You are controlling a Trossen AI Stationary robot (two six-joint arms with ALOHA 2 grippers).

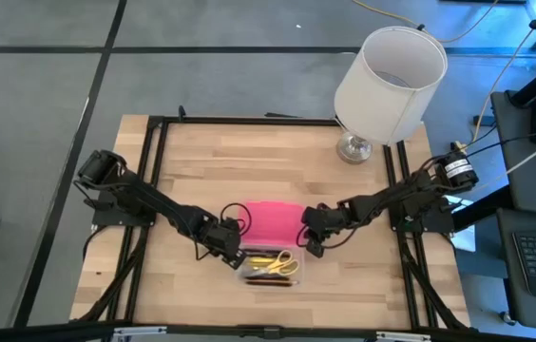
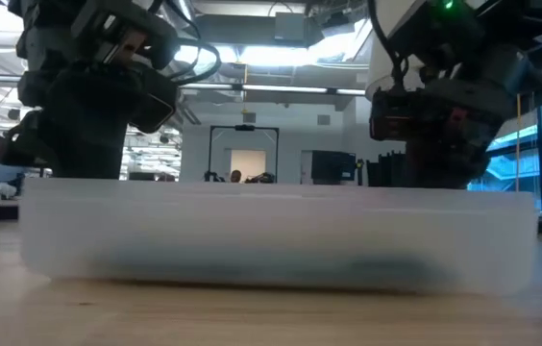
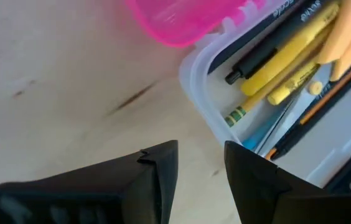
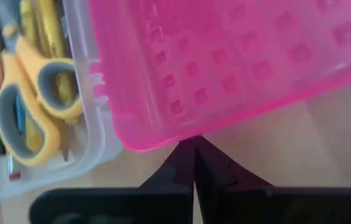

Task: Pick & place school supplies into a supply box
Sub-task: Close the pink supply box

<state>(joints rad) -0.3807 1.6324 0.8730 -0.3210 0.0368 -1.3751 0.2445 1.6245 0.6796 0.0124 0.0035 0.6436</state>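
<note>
Both grippers are moving at the box, lid flipped open, supplies already inside.

You've got the box (image 1: 270,267) near the front middle of the table (image 1: 192,152), its pink lid (image 1: 270,222) laid back flat toward the lamp (image 1: 389,78), which keeps the clear base open from above. Scissors (image 4: 29,109) and the pens (image 3: 287,59) lie lengthwise in the base, so it looks like the placing part is pretty much done and closing the lid is what's left. Your left gripper (image 3: 200,163) is just off the base's corner with its fingers a bit apart and nothing between them. Your right gripper (image 4: 195,163) has its fingers pressed together, tips right at the lid's right-hand edge. My guess is it's there to nudge under and swing the lid over, not to pinch anything.
</note>
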